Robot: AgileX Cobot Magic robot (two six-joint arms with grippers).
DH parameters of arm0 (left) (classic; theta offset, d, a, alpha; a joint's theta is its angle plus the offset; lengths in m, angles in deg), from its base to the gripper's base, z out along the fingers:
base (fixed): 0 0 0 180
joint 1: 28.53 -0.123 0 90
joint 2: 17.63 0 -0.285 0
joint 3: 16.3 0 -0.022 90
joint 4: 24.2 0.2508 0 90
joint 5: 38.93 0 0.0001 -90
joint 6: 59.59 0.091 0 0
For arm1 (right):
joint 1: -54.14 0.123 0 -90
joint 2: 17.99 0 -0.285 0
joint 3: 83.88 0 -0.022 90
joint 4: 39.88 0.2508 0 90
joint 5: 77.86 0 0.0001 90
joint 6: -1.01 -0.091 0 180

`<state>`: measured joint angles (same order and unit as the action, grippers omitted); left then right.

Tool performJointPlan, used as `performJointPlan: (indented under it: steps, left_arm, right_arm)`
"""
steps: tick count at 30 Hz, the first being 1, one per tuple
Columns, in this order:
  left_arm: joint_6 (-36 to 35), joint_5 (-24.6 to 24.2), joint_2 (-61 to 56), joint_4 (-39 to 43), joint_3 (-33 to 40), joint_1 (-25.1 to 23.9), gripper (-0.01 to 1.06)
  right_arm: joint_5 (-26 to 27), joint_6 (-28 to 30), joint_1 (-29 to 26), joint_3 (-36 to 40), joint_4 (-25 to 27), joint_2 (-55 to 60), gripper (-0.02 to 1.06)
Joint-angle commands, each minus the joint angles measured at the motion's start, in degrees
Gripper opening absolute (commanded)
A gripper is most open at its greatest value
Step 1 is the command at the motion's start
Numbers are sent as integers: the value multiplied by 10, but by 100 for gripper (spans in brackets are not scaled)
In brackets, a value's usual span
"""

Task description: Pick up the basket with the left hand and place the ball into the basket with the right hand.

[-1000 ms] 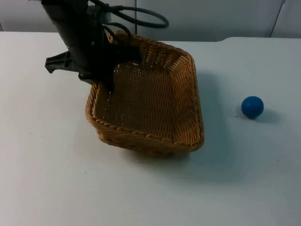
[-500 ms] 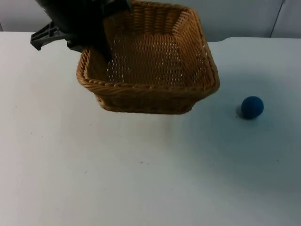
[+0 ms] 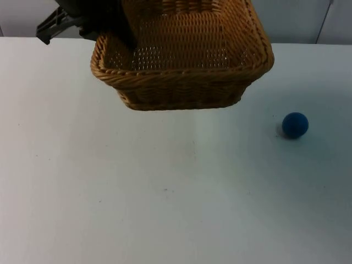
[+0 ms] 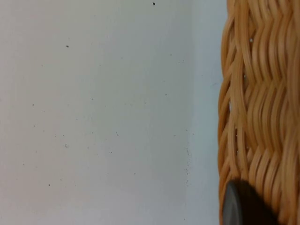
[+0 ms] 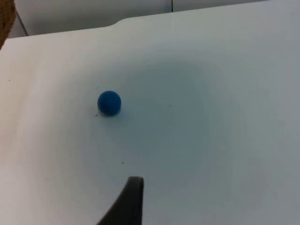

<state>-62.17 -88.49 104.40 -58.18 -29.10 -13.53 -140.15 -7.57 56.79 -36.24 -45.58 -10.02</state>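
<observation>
The left tool (image 3: 118,36) is clamped on the rim of the rectangular woven tan wicker basket (image 3: 187,71) at about ten o'clock of the basket, and carries it clear of the white desk (image 3: 165,192), up toward the twelve o'clock edge near the grey partition wall (image 3: 297,19). In the left wrist view the basket's weave (image 4: 262,108) lies against a black fingertip (image 4: 241,206). The small round blue ball (image 3: 295,125) sits on the desk at about four o'clock from the basket, well apart from it.

The right arm waits above the desk, looking at the ball (image 5: 109,102); whether the right tool's fingers (image 5: 129,201) are parted I cannot tell.

To do this step well, I judge the left arm should hold the basket level with its mouth up and the grip firm, since a one-sided hold on the rim invites tilting. The right tool should descend squarely over the ball, as a sphere may roll off at a glancing touch.

No brand, label or writing can be read anywhere.
</observation>
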Motion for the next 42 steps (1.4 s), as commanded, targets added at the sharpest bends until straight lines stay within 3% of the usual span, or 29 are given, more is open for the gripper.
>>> performJointPlan:
  steps: [1, 9, 19, 27, 29, 34, 42]
  left_arm:
    - [5, 1, -11, -19, -1, 0, 0]
    - [5, 6, -11, -14, -1, 0, 0]
    - [6, 14, -11, -14, -1, 0, 0]
    - [7, 16, -11, -13, -1, 0, 0]
    - [7, 20, -11, -13, -1, 0, 0]
    - [7, 33, -11, -13, -1, 0, 0]
    - [7, 27, -11, 21, -1, 0, 0]
  right_arm:
    - [3, 0, 1, 3, -4, -2, 95]
    - [4, -3, 1, -5, -5, 15, 95]
    - [133, -22, 24, -72, -37, 236, 95]
    - [265, -27, 25, -138, -32, 489, 95]
    - [274, -27, 25, -143, -32, 506, 95]
    - [378, -27, 25, -187, -15, 664, 95]
    - [406, -15, 62, -253, -19, 816, 95]
